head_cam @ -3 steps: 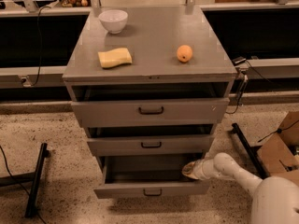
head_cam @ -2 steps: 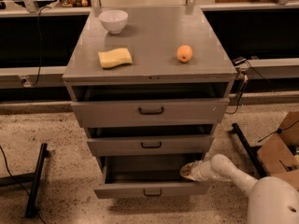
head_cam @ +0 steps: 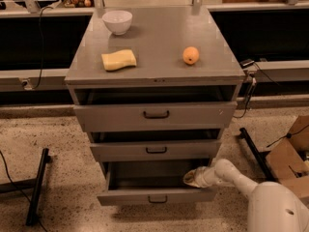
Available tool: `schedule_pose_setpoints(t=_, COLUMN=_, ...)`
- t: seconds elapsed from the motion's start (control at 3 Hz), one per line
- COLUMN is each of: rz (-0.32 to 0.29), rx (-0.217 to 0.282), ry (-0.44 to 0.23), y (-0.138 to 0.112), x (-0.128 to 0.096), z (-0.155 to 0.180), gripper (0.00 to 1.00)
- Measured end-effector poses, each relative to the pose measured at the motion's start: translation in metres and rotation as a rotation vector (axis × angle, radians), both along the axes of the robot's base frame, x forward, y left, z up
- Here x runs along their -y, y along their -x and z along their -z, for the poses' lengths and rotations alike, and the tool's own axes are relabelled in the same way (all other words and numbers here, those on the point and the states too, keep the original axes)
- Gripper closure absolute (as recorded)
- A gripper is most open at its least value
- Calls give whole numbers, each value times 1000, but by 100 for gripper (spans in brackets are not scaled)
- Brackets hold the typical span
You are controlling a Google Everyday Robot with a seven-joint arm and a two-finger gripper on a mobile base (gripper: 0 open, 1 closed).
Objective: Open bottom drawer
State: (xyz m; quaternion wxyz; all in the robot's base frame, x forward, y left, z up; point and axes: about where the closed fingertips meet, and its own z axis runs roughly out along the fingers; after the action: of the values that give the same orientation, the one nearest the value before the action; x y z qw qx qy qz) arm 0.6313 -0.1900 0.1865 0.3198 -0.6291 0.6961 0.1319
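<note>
The bottom drawer (head_cam: 130, 196) of the grey metal cabinet is pulled out furthest of the three, its small dark bar handle (head_cam: 158, 199) facing me. Its inside is dark and looks empty. My gripper (head_cam: 189, 178) reaches in from the right on a white arm and sits inside the drawer at its right end, just behind the front panel. The middle drawer (head_cam: 155, 150) and the top drawer (head_cam: 154, 115) above are each pulled out a little.
On the cabinet top (head_cam: 159, 37) lie a white bowl (head_cam: 118, 21), a yellow sponge (head_cam: 119, 60) and an orange (head_cam: 190, 55). A cardboard box (head_cam: 288, 158) stands at the right, a black stand leg (head_cam: 37, 186) on the floor at the left. Cables hang behind.
The gripper has shifted slightly left inside the bottom drawer. The drawers look the same.
</note>
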Motion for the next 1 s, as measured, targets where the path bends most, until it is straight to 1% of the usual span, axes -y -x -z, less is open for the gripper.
schedule_pose_setpoints(t=0.33, rz=-108, rx=-88, ry=21, y=15, x=-1, z=4, gripper=100)
schedule_pose_setpoints(t=0.67, rz=-154, rx=-165, ry=24, y=36, x=4, z=14, gripper=100)
schedule_pose_setpoints(t=1.0, rz=-154, rx=-165, ry=24, y=36, x=4, z=13, gripper=100)
